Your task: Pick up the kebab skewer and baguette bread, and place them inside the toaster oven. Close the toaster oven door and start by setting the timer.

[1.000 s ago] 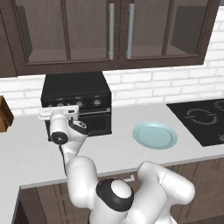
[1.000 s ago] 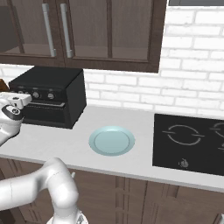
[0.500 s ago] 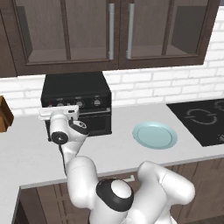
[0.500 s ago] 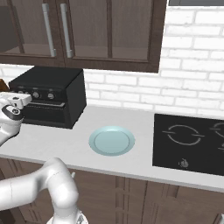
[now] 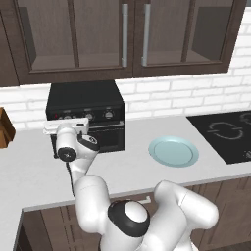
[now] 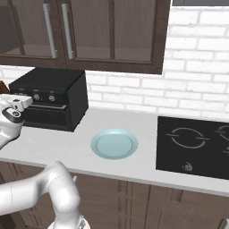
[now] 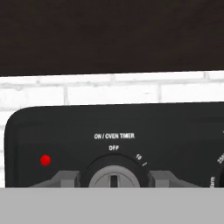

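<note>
The toaster oven [image 5: 86, 119] sits at the far left of the tabletop [image 5: 147, 166], door up. The fingers [image 7: 65, 178] flank its timer knob [image 7: 113, 175], seemingly touching. If they grip off-centre, they may slip as the knob turns, leaving the timer at OFF.

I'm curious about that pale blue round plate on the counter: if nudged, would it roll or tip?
Probably neither: the pale blue round plate lies flat and low on the white counter, so it would likely slide. It looks rigid and glossy, possibly slippery and breakable.
</note>
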